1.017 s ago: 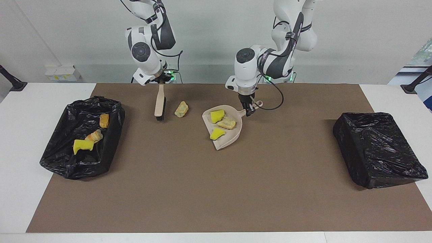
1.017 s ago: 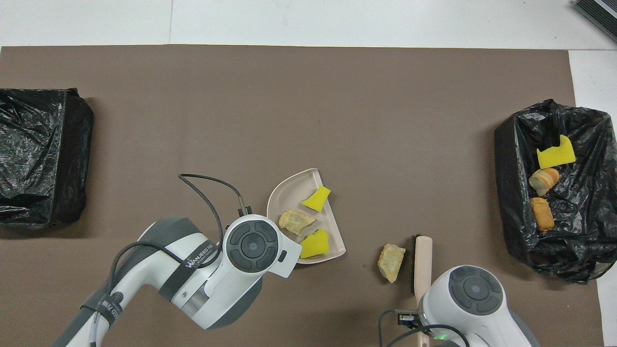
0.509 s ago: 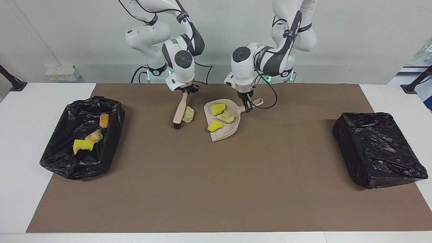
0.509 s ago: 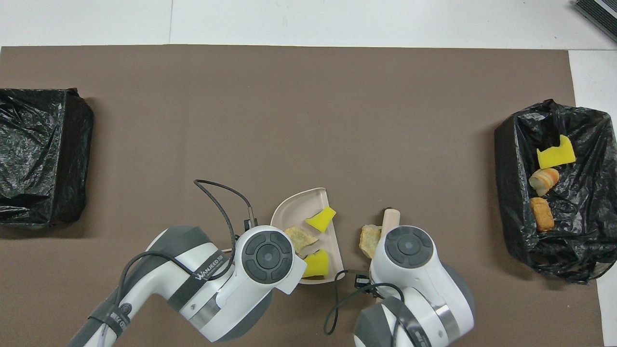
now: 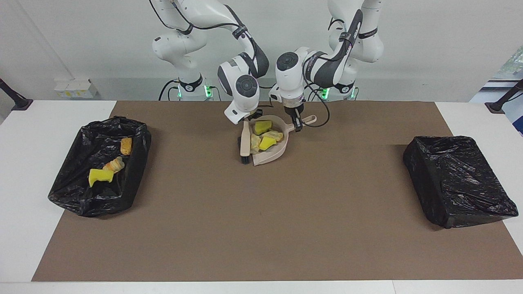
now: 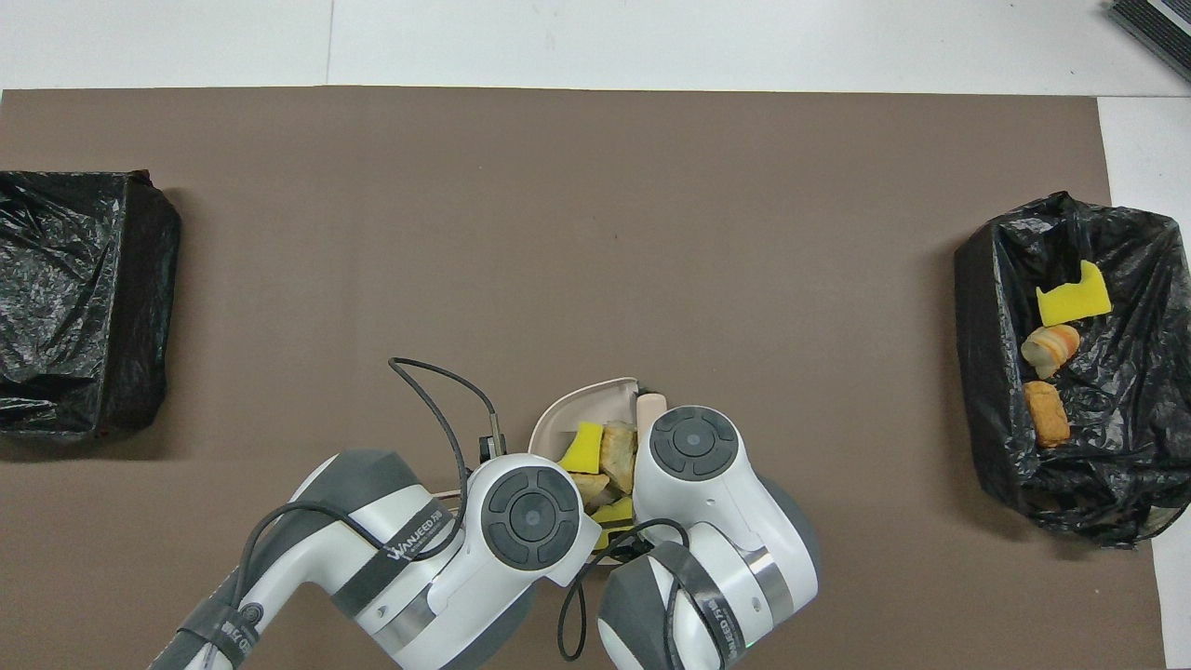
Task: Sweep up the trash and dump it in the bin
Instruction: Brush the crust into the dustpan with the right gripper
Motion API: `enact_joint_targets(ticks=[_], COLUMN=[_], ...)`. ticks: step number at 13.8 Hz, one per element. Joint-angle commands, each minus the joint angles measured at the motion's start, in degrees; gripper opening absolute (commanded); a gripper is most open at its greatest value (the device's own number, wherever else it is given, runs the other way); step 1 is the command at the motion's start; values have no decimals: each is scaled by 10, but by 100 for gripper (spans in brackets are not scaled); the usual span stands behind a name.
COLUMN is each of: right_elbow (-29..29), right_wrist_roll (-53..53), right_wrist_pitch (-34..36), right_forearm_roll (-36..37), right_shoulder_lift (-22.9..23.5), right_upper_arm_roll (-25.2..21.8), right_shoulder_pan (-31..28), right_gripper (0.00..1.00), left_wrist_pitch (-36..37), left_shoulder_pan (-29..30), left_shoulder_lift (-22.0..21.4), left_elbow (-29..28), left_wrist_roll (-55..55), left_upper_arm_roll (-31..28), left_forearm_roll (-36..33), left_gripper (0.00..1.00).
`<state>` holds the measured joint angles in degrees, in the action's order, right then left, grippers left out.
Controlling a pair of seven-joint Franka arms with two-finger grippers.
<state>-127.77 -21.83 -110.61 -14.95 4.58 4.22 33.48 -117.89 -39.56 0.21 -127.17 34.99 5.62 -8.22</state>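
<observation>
My left gripper (image 5: pixel 298 123) is shut on the handle of the beige dustpan (image 5: pixel 273 154), which rests on the brown mat. My right gripper (image 5: pixel 250 118) is shut on the beige brush (image 5: pixel 244 141), whose length lies against the pan's open edge. Several bits of trash sit in the pan: a yellow wedge (image 5: pixel 262 126), another yellow wedge (image 5: pixel 267 143) and pale beige lumps (image 5: pixel 255 143). In the overhead view both wrists cover the fingers; the dustpan (image 6: pixel 568 414), a yellow wedge (image 6: pixel 584 445) and a beige lump (image 6: pixel 616 447) show beside them.
An open black-lined bin (image 5: pixel 137 143) at the right arm's end holds a yellow wedge (image 5: pixel 100 176) and two bread-like pieces (image 5: pixel 115 164). It also shows as the bin (image 6: pixel 986 279) in the overhead view. A second black bin (image 5: pixel 457 175) stands at the left arm's end.
The right gripper swept the brush toward the dustpan and pushed the loose beige lump into it. The left gripper drew the dustpan nearer to the robots and toward the brush.
</observation>
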Motion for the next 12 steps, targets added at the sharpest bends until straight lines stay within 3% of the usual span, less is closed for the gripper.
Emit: enact_joint_targets(ticks=[1,7,12], right_elbow=[0,1,1], right_wrist_roll=[158,171,159], right_wrist_pitch=[12,32,79], right_forearm_roll=[-29,-30,-9], right_shoulder_lift=[1,-14,-78], right_upper_arm_roll=[3,-3,-4], right_shoulder_pan=[-8,-36,-78], right_gripper=[0,0,0], left_wrist_pitch=[-1,-58,-91], left_shoulder_pan=[-3,40,59], left_shoulder_lift=[-14,1,9], left_elbow=[-19,-17,-12], left_wrist_roll=[11,68,96], left_upper_arm_roll=[-8,-8,-8], left_forearm_roll=[1,1,1], left_gripper=[0,0,0])
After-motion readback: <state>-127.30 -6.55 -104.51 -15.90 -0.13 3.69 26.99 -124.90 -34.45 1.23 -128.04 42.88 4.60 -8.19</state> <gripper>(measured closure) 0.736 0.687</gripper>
